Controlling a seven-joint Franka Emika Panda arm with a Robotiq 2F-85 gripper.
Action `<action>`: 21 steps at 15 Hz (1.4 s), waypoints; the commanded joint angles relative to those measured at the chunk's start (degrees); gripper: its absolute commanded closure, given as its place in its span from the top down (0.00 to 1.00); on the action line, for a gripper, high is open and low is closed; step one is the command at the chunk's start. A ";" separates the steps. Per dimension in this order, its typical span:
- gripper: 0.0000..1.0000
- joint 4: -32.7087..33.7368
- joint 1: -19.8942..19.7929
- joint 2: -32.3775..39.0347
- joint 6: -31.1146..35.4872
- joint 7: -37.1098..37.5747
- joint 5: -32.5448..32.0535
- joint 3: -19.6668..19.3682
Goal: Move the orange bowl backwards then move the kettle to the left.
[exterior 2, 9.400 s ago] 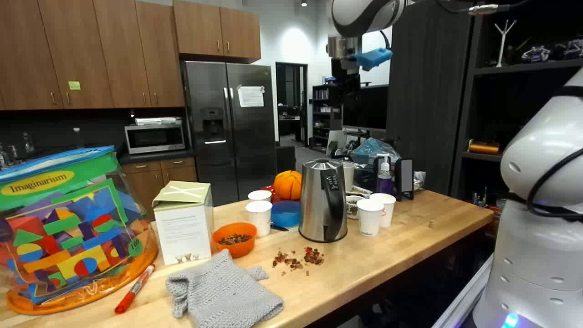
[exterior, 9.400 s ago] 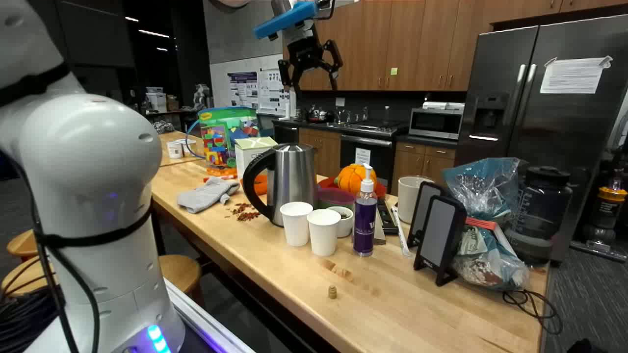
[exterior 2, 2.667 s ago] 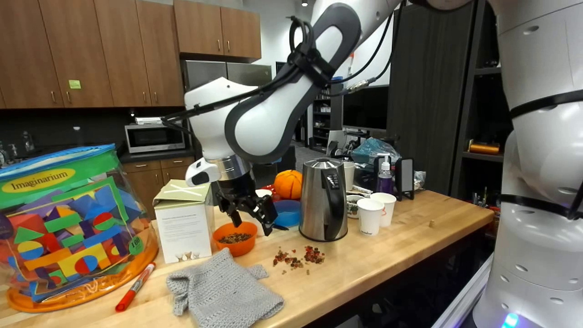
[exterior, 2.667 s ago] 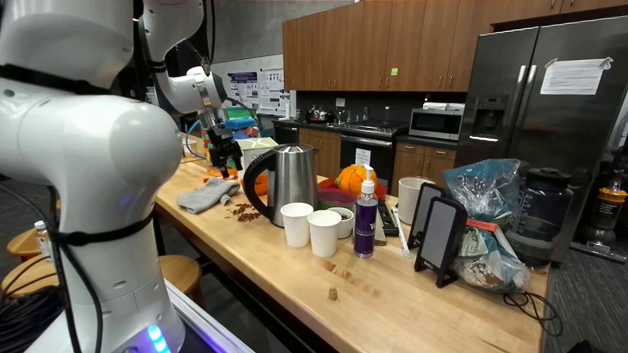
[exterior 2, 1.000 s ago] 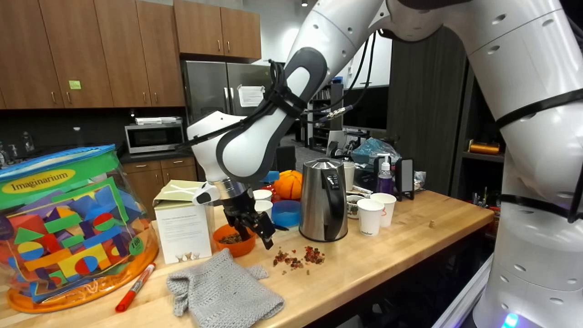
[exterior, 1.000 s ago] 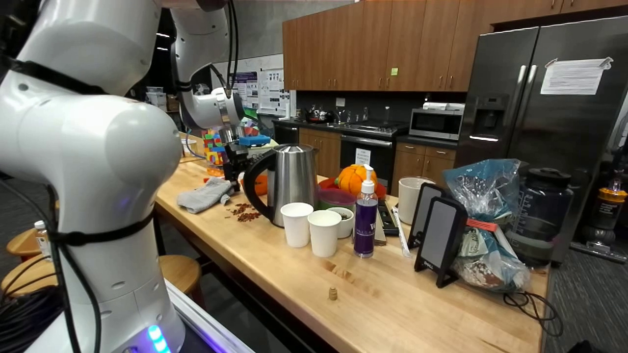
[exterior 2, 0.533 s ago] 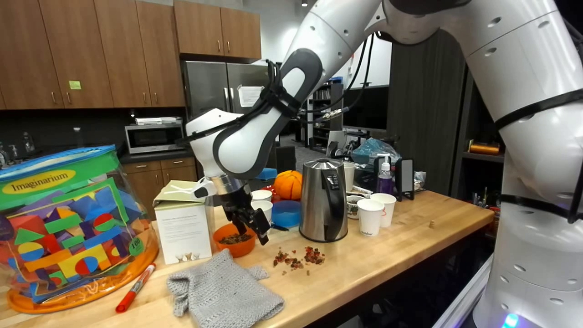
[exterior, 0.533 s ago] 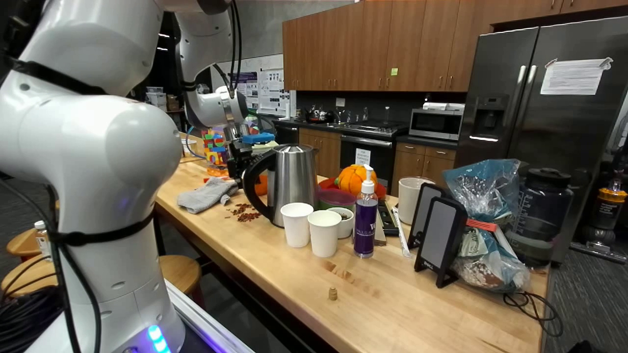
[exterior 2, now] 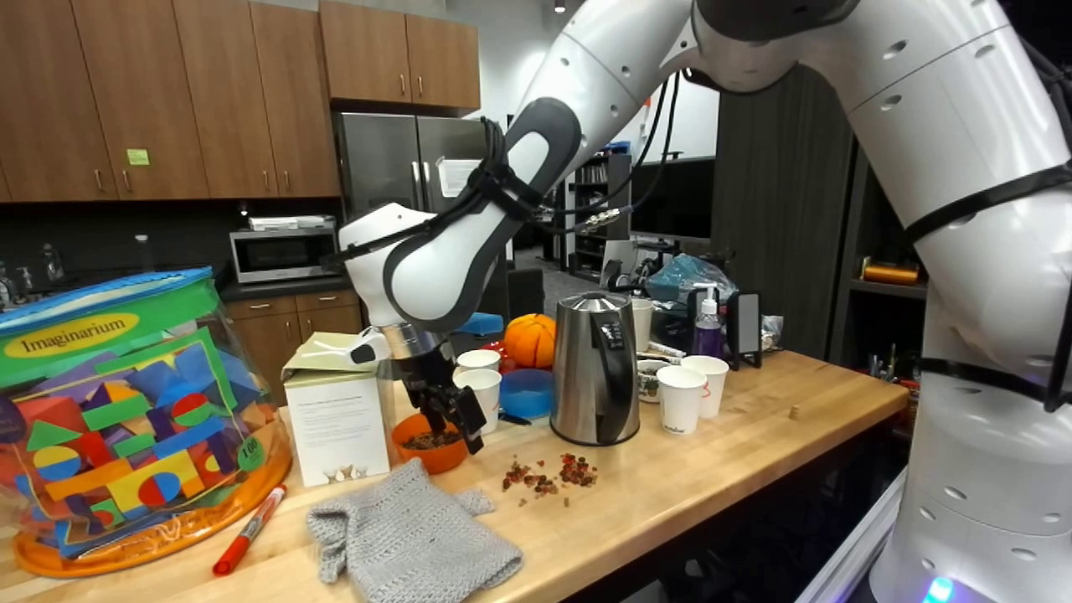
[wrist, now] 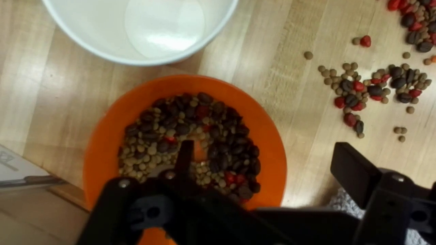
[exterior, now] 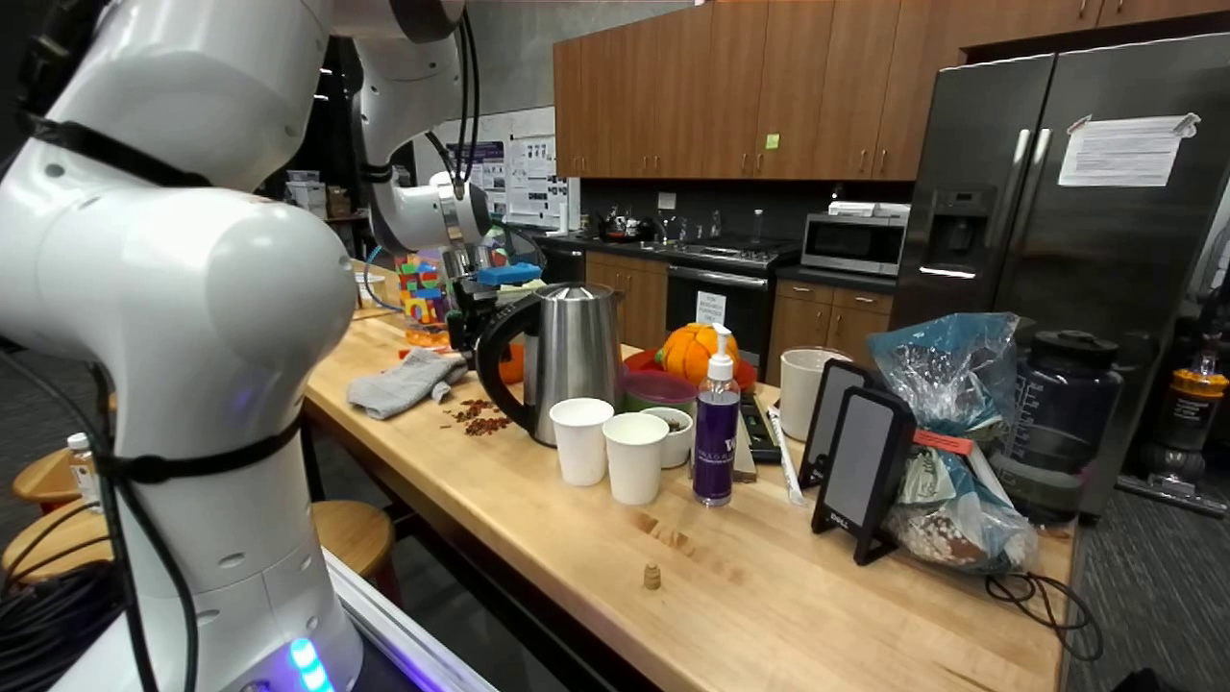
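The orange bowl (exterior 2: 442,460), filled with brown and red bits, stands on the table beside the white box; its rim fills much of the wrist view (wrist: 271,149). In an exterior view it is mostly hidden behind the kettle's handle (exterior: 513,366). My gripper (exterior 2: 456,433) is open around the bowl's near wall. In the wrist view my gripper (wrist: 264,149) has one finger over the bowl's inside and the other outside it, above the table. I cannot tell whether either finger touches the wall. The shiny steel kettle (exterior 2: 578,368) stands upright, apart from the gripper; it also shows here (exterior: 581,356).
A white cup (wrist: 143,34) stands close to the bowl. A white box (exterior 2: 337,427), a grey cloth (exterior 2: 419,536) and spilled bits (exterior 2: 548,475) surround it. A blue bowl (exterior 2: 529,394) and more white cups (exterior 2: 681,398) stand by the kettle. A toy bag (exterior 2: 126,427) stands further left.
The arm has come down from high above the table to the orange bowl. Over the last second the gripper shifts only slightly at the bowl. The bowl and kettle have not visibly moved.
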 commanded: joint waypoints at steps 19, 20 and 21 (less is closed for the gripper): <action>1.00 3.24 1.02 3.32 2.41 19.83 -4.52 -2.76; 1.00 3.59 1.31 3.57 2.37 19.99 -4.81 -2.75; 1.00 3.84 1.48 3.79 2.35 19.96 -4.87 -2.66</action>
